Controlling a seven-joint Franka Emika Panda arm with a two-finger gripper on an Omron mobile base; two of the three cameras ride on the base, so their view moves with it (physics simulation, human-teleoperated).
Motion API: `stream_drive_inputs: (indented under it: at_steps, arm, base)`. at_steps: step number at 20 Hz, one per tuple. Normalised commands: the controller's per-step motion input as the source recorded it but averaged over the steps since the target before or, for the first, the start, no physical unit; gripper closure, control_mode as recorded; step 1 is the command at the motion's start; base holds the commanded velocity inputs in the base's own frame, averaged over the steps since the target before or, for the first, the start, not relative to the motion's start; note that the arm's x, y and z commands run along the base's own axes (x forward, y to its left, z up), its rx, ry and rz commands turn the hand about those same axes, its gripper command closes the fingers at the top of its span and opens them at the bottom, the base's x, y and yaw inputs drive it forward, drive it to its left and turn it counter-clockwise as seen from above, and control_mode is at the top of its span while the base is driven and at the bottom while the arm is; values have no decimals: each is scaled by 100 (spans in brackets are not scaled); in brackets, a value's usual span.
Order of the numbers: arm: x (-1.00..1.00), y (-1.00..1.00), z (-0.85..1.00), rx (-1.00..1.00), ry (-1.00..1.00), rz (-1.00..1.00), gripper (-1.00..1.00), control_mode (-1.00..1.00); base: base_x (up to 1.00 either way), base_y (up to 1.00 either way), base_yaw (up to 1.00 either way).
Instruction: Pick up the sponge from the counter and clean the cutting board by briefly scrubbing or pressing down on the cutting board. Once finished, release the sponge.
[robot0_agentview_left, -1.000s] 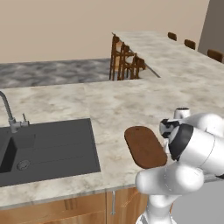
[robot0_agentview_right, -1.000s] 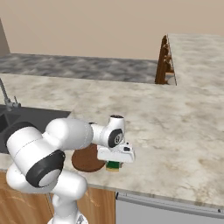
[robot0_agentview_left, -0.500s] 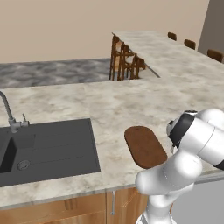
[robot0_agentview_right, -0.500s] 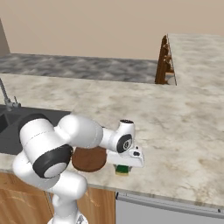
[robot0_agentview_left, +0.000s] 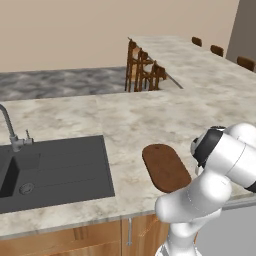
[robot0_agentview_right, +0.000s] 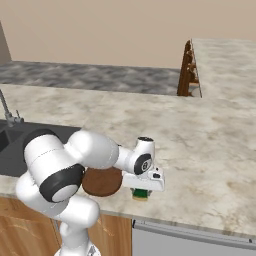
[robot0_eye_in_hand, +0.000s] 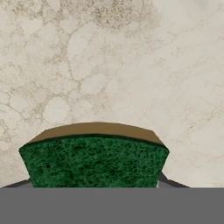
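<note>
My gripper (robot0_agentview_right: 142, 191) is shut on the sponge (robot0_agentview_right: 141, 195), a small block with a dark green top and a yellow base. It hangs low over the counter (robot0_agentview_right: 200, 150), just right of the near end of the dark brown cutting board (robot0_agentview_right: 102, 182). From the hand camera the sponge (robot0_eye_in_hand: 94, 159) sits between the fingertips, with bare marbled counter (robot0_eye_in_hand: 109, 65) beyond it and no board in sight. In the left base view the cutting board (robot0_agentview_left: 165, 167) lies by the counter's front edge, and my own arm hides the hand and the sponge.
A dark grey sink basin (robot0_agentview_left: 55, 167) with a tap (robot0_agentview_left: 10, 131) lies left of the board. The counter's front edge (robot0_agentview_right: 190, 220) runs close below the sponge. Wooden stools (robot0_agentview_left: 142, 70) stand by the far counter arm.
The hand, still holding the sponge, has shifted a little to the right, off the board's end, and the arm's elbow has swung round.
</note>
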Motion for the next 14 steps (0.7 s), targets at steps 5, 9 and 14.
stream_drive_inputs:
  at_steps: [5,9,14]
  arm:
    - [0,0,0,0,0,0,-100,-100]
    - [0,0,0,0,0,0,-100,-100]
    - [0,0,10,0,0,0,-100,-100]
  base:
    - [0,0,0]
    - [0,0,0]
    - [0,0,0]
